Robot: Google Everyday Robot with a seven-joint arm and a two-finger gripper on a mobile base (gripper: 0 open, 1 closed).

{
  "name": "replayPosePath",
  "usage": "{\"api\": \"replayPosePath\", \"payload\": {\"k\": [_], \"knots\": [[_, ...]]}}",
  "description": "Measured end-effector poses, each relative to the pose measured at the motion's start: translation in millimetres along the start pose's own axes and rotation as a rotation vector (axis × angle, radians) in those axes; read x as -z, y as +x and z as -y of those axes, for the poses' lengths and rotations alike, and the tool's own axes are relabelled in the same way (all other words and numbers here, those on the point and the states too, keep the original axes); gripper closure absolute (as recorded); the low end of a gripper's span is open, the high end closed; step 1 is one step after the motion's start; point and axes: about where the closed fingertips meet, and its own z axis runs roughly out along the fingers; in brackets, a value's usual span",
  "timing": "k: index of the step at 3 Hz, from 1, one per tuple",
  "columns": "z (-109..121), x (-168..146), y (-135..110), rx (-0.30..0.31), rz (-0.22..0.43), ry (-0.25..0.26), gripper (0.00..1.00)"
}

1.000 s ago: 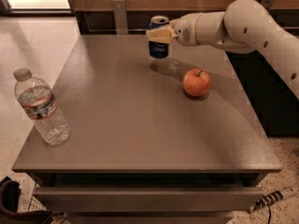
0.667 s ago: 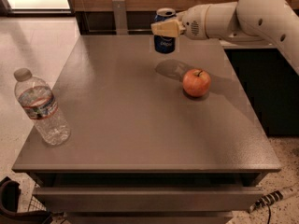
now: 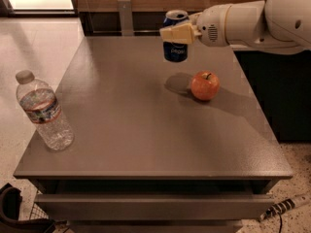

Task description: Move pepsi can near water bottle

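The pepsi can (image 3: 175, 50) is dark blue with a silver top and hangs in the air above the back middle of the grey table (image 3: 136, 130). My gripper (image 3: 176, 33) reaches in from the right and is shut on the can, its cream fingers (image 3: 178, 33) across the can's upper part. The water bottle (image 3: 43, 111), clear with a white cap and a red-and-white label, stands upright at the table's front left corner, far from the can.
An orange-red apple (image 3: 204, 85) sits on the table just below and right of the can. My white arm (image 3: 252, 21) spans the upper right. A drawer front (image 3: 150, 205) runs under the table's front edge. A dark cabinet (image 3: 286, 91) stands to the right.
My gripper has lifted the pepsi can off the table and carried it higher; the can's shadow now lies apart beside the apple. The bottle and apple have not moved.
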Motion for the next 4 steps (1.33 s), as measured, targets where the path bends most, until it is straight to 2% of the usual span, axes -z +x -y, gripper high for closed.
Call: {"api": "replayPosePath", "payload": {"k": [2,3,4], "knots": [[-84.3,19.6,25.4,0.018,-0.008,-0.070,1.00],[-121.9,20.2,34.1,0.032,0.026,-0.136,1.00],[-162.1,14.5,28.8,0.078,0.082,-0.242,1.00]]}}
